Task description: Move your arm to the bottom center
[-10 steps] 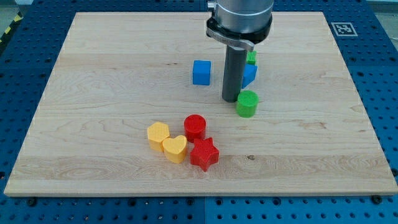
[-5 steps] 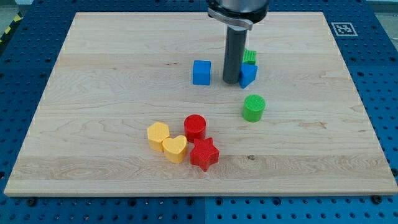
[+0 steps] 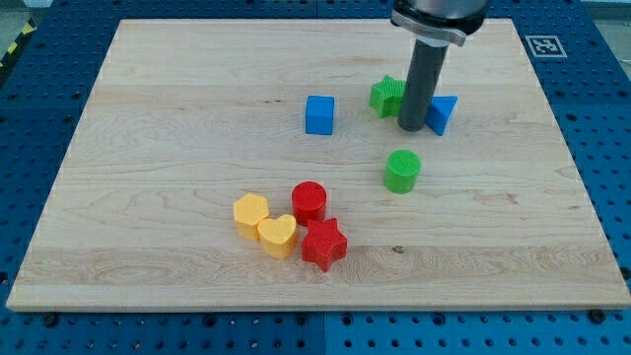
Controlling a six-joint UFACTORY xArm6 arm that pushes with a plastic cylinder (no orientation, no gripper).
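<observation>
My tip (image 3: 412,128) rests on the wooden board (image 3: 148,148) in the upper right part. It stands between a green star block (image 3: 387,96) on its left and a blue triangular block (image 3: 443,114) on its right, touching or nearly touching both. A green cylinder (image 3: 402,171) lies just below the tip. A blue cube (image 3: 319,114) sits further to the left.
A cluster lies near the lower middle: a red cylinder (image 3: 310,201), a red star (image 3: 323,245), a yellow heart (image 3: 278,236) and a yellow block (image 3: 250,213). A fiducial marker (image 3: 544,45) is at the board's top right corner.
My tip moved toward the board's top edge and then to the right. The blue triangular block was pushed to the right, and the green star now shows to the tip's left. The green cylinder shifted slightly right.
</observation>
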